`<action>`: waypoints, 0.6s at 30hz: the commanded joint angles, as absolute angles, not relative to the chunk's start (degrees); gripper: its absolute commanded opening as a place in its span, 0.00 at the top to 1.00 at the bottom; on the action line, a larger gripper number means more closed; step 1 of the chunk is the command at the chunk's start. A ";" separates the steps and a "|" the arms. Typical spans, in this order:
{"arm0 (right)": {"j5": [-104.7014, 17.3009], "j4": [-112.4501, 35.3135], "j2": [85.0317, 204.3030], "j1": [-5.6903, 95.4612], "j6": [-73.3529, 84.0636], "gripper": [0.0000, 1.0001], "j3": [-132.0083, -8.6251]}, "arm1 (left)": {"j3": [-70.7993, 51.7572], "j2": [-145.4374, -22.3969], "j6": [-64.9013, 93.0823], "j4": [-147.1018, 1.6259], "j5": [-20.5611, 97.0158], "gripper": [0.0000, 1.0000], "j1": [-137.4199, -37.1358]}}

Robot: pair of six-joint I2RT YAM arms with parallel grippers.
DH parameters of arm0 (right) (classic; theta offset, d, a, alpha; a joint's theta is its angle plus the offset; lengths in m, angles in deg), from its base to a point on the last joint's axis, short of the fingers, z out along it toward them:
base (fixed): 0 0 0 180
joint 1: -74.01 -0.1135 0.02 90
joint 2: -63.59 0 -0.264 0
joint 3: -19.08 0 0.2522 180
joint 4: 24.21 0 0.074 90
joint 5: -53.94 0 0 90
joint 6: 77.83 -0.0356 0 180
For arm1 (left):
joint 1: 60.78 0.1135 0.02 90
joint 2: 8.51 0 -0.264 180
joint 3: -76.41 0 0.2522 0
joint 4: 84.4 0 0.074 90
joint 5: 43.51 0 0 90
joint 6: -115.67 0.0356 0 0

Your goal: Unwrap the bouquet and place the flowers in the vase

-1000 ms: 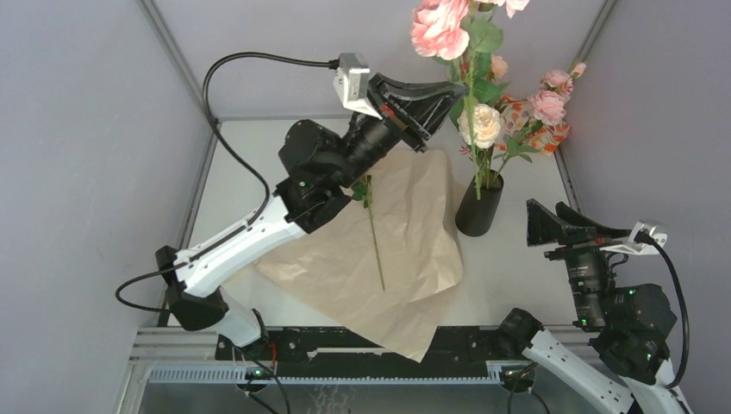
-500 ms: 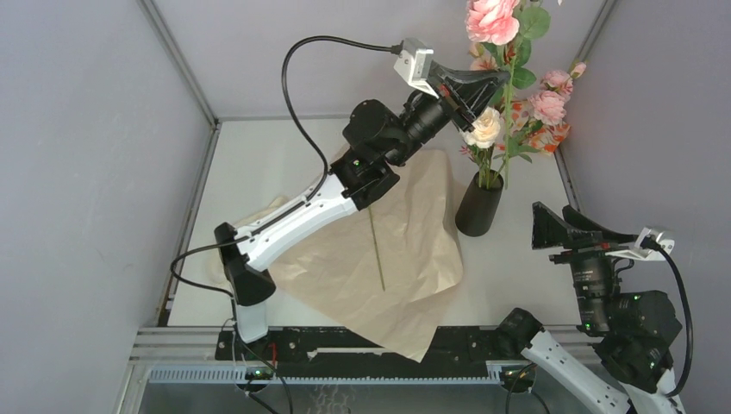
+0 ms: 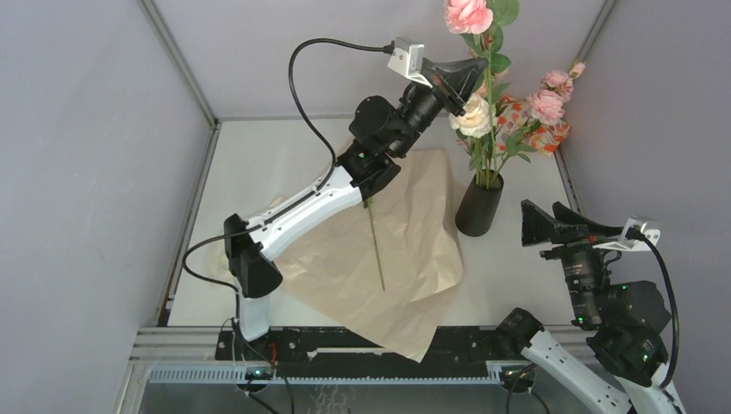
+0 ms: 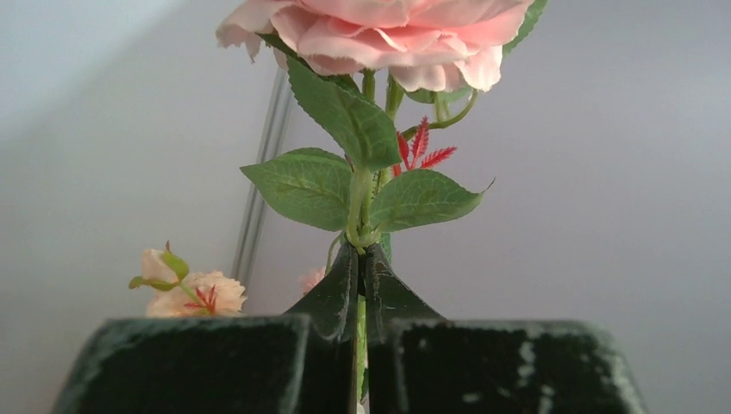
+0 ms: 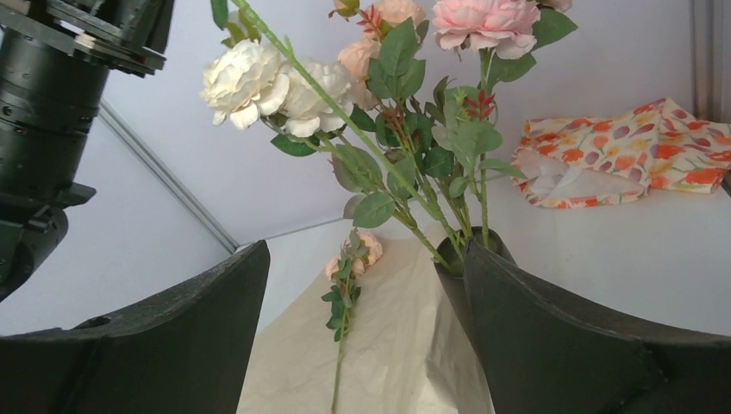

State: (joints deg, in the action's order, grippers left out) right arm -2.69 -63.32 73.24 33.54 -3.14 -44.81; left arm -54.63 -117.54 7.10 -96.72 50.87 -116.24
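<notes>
The left pincer (image 4: 362, 269) clamps a rose stem (image 4: 357, 205) above the vase (image 3: 478, 211); right pincer (image 3: 546, 220) gapes wide.

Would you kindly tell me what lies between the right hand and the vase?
Nothing: in the top view, only bare table separates the open right hand from the vase.

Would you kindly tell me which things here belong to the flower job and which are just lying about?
Job: vase, flowers in it, pink rose in left gripper, loose stem, kraft paper.
Lying about: floral-print cloth.
</notes>
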 commanded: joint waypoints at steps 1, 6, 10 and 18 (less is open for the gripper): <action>-3.89 -62.03 74.74 34.08 -3.13 0.09 -46.54 | -52.55 -118.85 8.71 -102.04 53.08 1.00 -115.99; -4.36 -61.45 75.41 34.11 -2.99 0.09 -46.54 | -50.82 -120.00 7.70 -103.12 53.36 1.00 -115.97; -4.80 -61.29 75.45 34.20 -2.70 0.09 -46.36 | -49.02 -120.60 7.31 -103.83 53.05 1.00 -116.06; -4.86 -61.32 74.60 34.20 -2.73 0.09 -45.76 | -45.94 -121.53 8.62 -104.19 54.04 1.00 -117.06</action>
